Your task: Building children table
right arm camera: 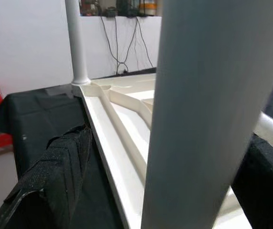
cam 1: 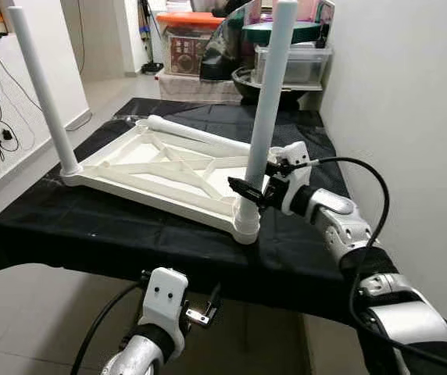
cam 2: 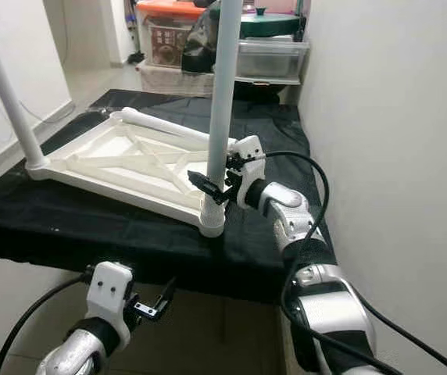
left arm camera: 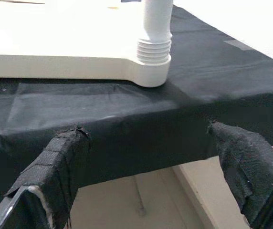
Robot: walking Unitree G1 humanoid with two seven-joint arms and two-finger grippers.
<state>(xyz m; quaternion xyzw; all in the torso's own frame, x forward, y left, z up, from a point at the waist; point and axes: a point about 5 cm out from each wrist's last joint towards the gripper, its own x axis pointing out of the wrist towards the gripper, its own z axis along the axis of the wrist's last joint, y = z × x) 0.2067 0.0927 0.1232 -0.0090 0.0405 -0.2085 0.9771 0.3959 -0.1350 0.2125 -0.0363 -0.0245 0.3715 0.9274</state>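
On the black-draped bench (cam 1: 91, 226) the upturned white tabletop (cam 1: 157, 176) lies; its near leg (cam 1: 269, 101), smooth, stiff, probably light, is straddled low down by the right gripper (cam 1: 256, 190) at three o'clock, fingers apart; the left gripper (left arm camera: 151, 176) hangs open below.

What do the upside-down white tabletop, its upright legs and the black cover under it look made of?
White ribbed tabletop: likely moulded plastic, matte, with cast cross-ribs. Upright pale grey leg: smooth plastic tube, threaded collar at its base. Black cover: thin cloth, judging by creases and draped edge.
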